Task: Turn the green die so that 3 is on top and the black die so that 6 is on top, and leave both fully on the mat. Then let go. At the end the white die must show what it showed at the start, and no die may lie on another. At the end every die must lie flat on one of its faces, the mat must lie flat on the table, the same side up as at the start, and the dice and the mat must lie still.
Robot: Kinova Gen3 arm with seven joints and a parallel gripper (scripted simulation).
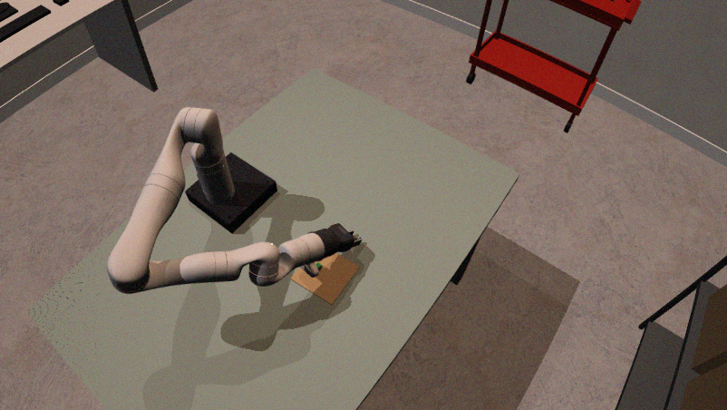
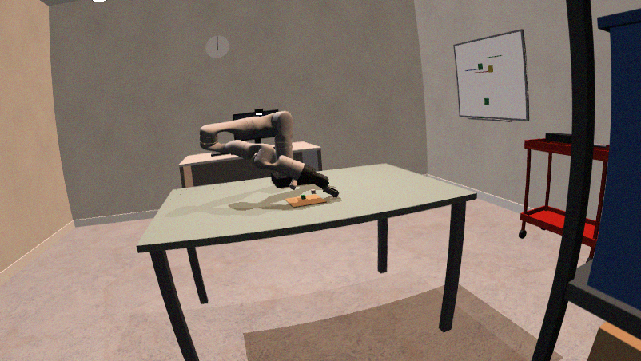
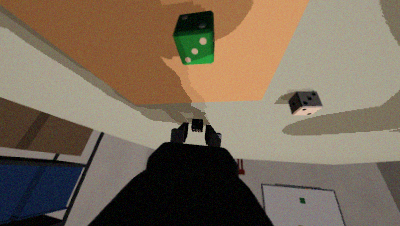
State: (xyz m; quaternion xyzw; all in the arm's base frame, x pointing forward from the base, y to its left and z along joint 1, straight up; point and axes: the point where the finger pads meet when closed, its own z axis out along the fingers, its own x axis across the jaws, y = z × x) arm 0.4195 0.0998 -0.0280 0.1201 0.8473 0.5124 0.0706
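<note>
Jaws part open, tilted low over the table (image 1: pixel 407 178) (image 2: pixel 215 224) (image 3: pixel 350 60), frame your black die (image 3: pixel 197 125) with a gap on either side. You have nothing gripped. The die sits between or just beyond the tips; you cannot tell which from the wrist view. It looks off the mat (image 1: pixel 335 285) (image 2: pixel 309 200) (image 3: pixel 240 85), just outside its near edge in that view, and its upper face is too dark to read.

You have the green die (image 1: pixel 318 266) (image 2: pixel 303 196) (image 3: pixel 195 47) on the mat, well inside the edge. Its brightly lit face carries three pips and is probably the top, so that turn seems done and you have good reason to leave it alone.

The white die (image 2: pixel 313 191) (image 3: pixel 305 103) lies off the mat, apart from the jaws, and you want it there because its number must not change.

The slanted, half-wide stance suits a die you mean to turn: the tilt can be traded for a quarter roll, and the modest opening spares you a wide sweep. Judge the 6 before you let go on the mat, and watch that low fingers don't catch or lift its edge.
</note>
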